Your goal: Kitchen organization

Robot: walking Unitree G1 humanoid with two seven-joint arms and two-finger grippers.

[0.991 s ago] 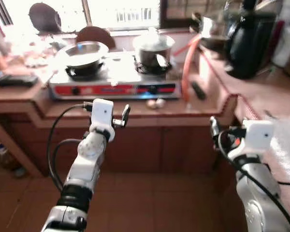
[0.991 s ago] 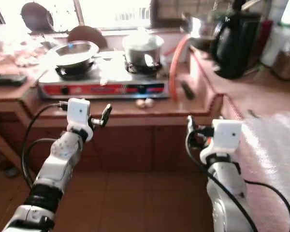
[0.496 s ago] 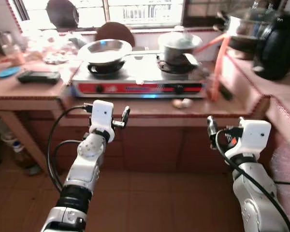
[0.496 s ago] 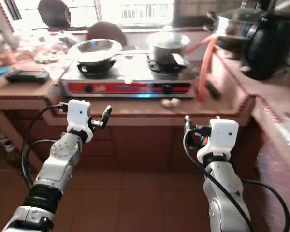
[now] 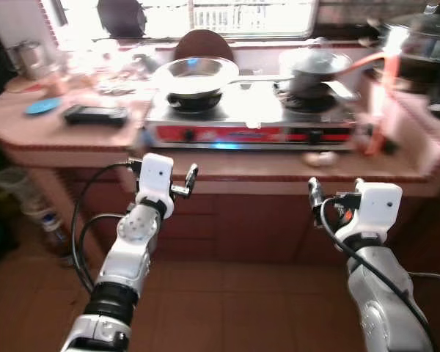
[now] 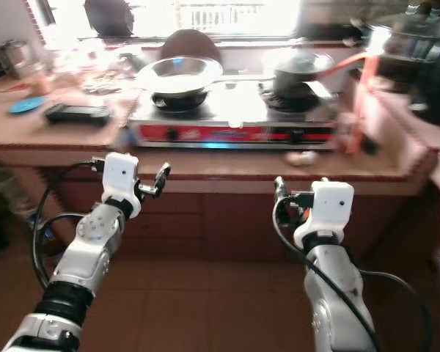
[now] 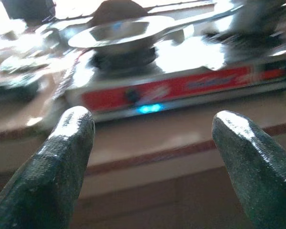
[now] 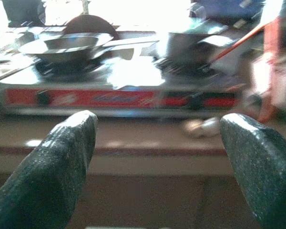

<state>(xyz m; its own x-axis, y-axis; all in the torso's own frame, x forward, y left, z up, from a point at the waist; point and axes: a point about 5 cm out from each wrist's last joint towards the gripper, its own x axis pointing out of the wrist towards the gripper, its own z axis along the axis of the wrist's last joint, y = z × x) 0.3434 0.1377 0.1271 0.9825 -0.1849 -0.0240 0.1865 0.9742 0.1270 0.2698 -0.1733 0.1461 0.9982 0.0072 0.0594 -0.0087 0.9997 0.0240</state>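
Facing a two-burner gas stove [image 5: 249, 126] with a red front, set on a brown counter [image 5: 205, 161] under a bright window. On the stove's left burner, a steel wok [image 5: 196, 74]; on its right burner, a lidded pot [image 5: 310, 64] — cookware parked where it gets used, by the look of it. Left of the stove along the counter, a flat black device [image 5: 95, 114], and beyond that a small blue dish [image 5: 41, 107], well apart from the burners. Just in front of the stove's right end, something small and pale [image 5: 320, 158], too blurred to name. At the stove's right edge, an orange hose [image 5: 378, 99], presumably the gas line. Below the stove, short of the counter edge, left gripper [image 7: 152, 157] raised with fingers spread wide and empty, right gripper [image 8: 157, 162] level with it, likewise spread and empty; probably a ready carry while approaching, nothing yet picked as the thing to organise. Against half a second ago, whole scene slid rightward in the head views, more counter left of the stove now showing: a turn of the camera, not of the cookware; arms in the same raised pose relative to the body.
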